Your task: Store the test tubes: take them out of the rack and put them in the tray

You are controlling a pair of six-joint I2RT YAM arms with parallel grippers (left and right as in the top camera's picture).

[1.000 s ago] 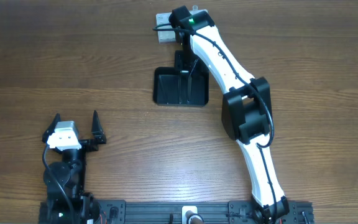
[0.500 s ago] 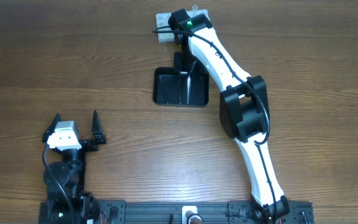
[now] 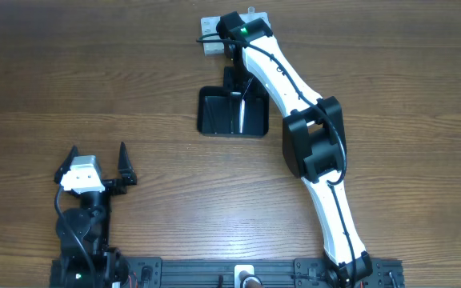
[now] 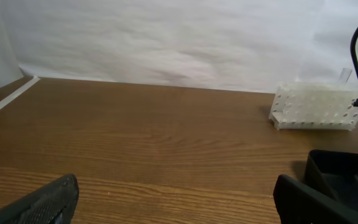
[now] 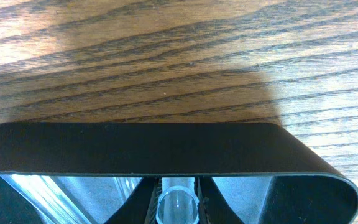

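The black tray sits at the table's far middle, with the white rack just beyond it. In the left wrist view the rack has one clear tube standing at its far end. My right gripper hangs over the tray, shut on a clear test tube seen end-on between its fingers, just inside the tray's rim. Another clear tube lies in the tray. My left gripper rests open near its base, far from the tray.
Bare wooden table surrounds the tray and rack. A white wall stands behind the table's far edge. The right arm's links stretch across the table to the right of the tray.
The right arm has shifted slightly left, and its gripper has sunk a little lower over the tray with the tube. The left arm has not moved.
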